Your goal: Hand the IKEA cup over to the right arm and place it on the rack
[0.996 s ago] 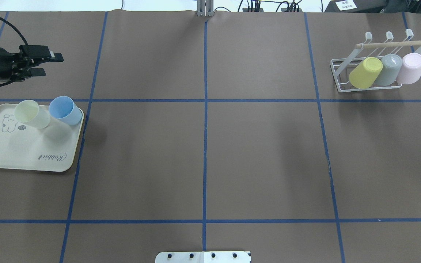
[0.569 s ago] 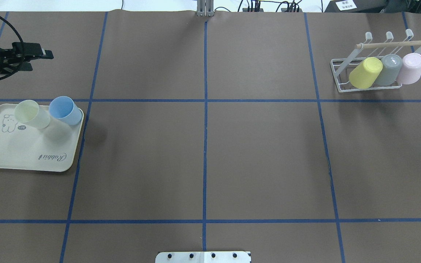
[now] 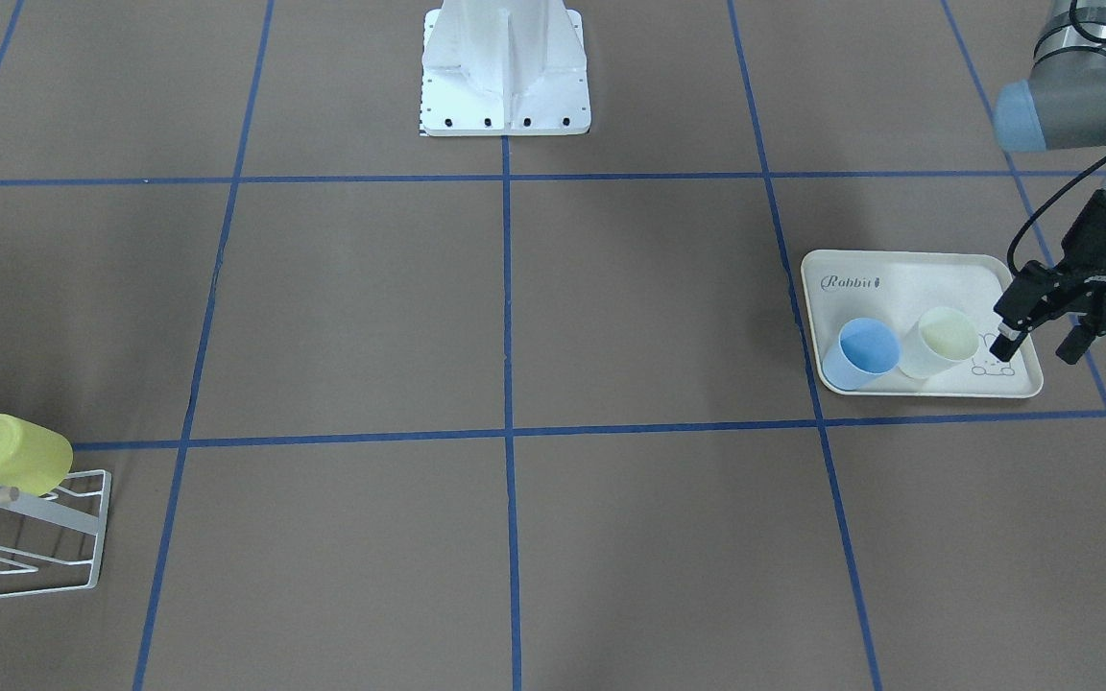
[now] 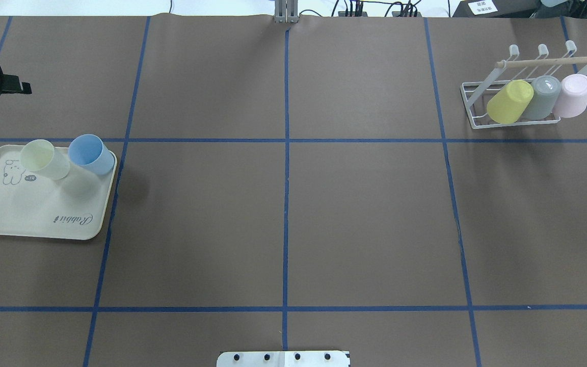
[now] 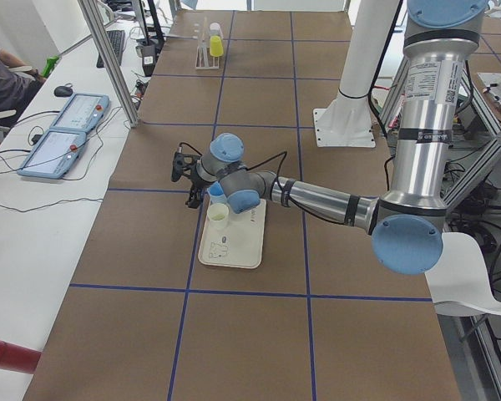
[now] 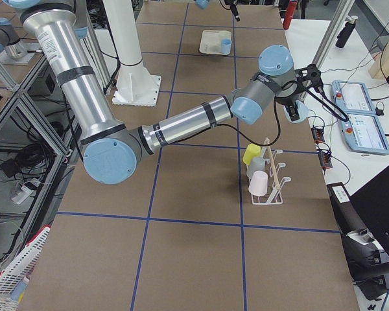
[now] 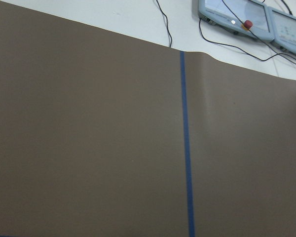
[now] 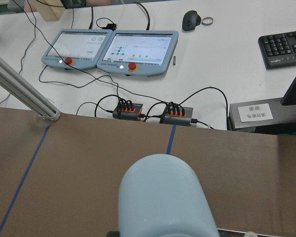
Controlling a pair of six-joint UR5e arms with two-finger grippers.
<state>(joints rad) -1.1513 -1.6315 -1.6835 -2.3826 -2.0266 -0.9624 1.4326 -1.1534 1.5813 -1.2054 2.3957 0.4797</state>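
- Base plate (image 4: 283,358): white, bolted, at the near edge of the brown table (image 4: 365,219), on the centre tape line.
- Tray (image 4: 28,214): cream, rabbit print, flat on the table on the robot's left.
- Cream cup (image 4: 44,159) and blue cup (image 4: 91,154): upright, mouths up, side by side along the tray's far edge.
- Left gripper (image 3: 1038,347): jaws spread wide, nothing between them. It hangs above the table beyond the tray, apart from both cups.
- Rack (image 4: 548,61): white wire frame with a wooden dowel, at the far right of the table.
- Yellow-green cup (image 4: 510,101), grey cup (image 4: 543,97), pink cup (image 4: 572,95): in a row on the rack, tilted, bases uppermost.
- Right gripper (image 6: 294,103): closed around the pale blue cup (image 8: 163,197). Its fingers barely show at the wrist view's lower edge.
- Pale blue cup: raised over the table's far edge, near the rack but not on it.
- Teach pendants (image 8: 138,47): two, on the white desk beyond.
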